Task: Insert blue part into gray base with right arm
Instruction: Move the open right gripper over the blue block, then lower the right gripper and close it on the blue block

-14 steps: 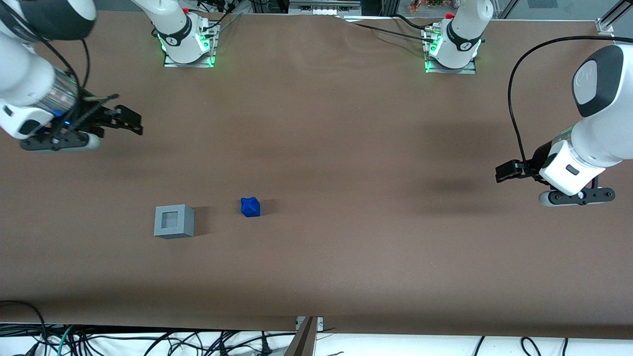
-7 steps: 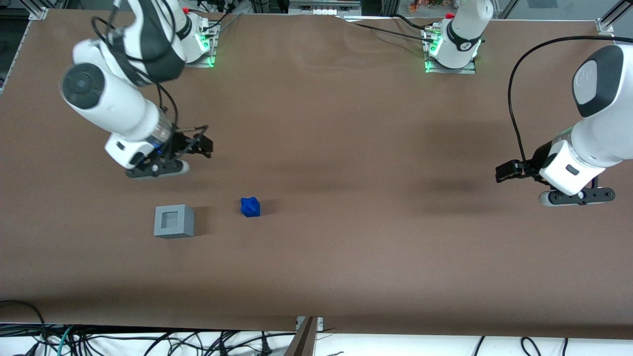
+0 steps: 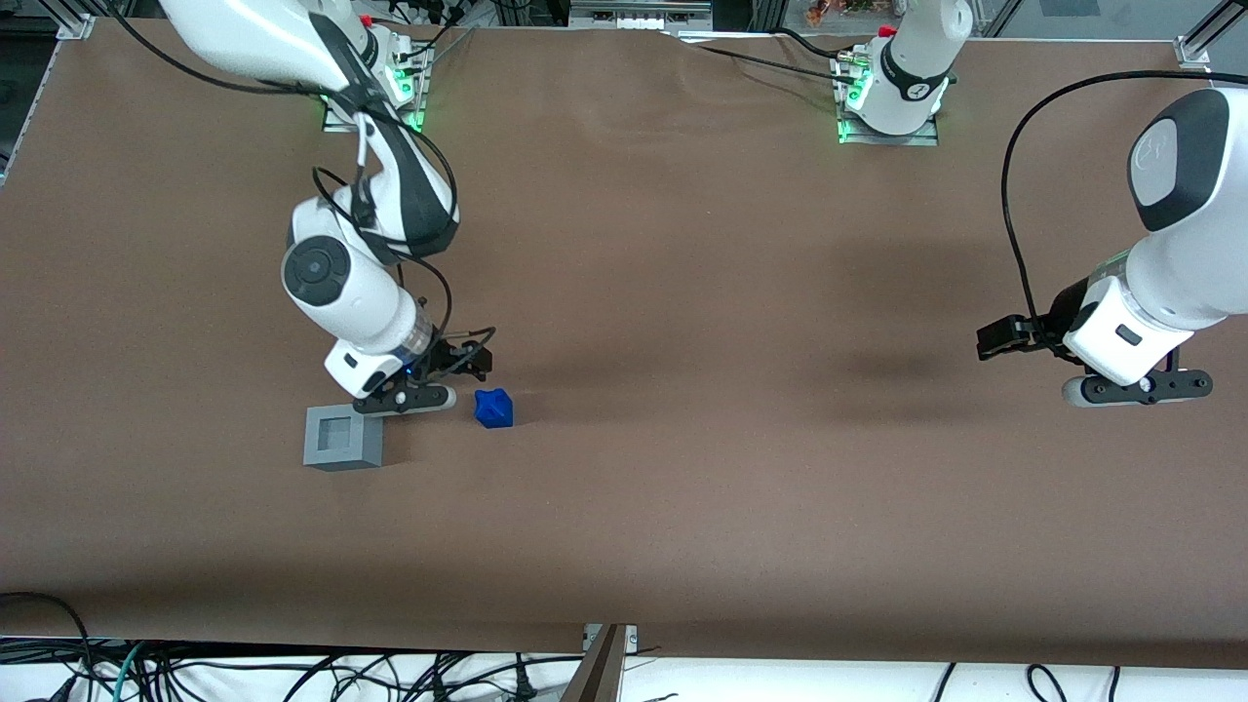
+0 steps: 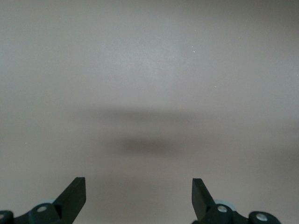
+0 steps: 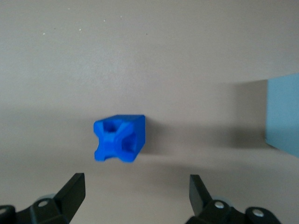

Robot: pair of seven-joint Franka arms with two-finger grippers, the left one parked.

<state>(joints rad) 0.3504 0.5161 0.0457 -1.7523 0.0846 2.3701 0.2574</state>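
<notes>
brown table cover, cables at table edge

gray base: cut by frame edge | gripper: only 2 fingertips visible

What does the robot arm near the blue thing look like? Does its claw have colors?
The white jointed right arm has dark gray round joint caps, a shiny silver wrist cuff and thin black wires looping around it. Its black two-finger claw, near the small blue plastic part, is plain black.
</notes>
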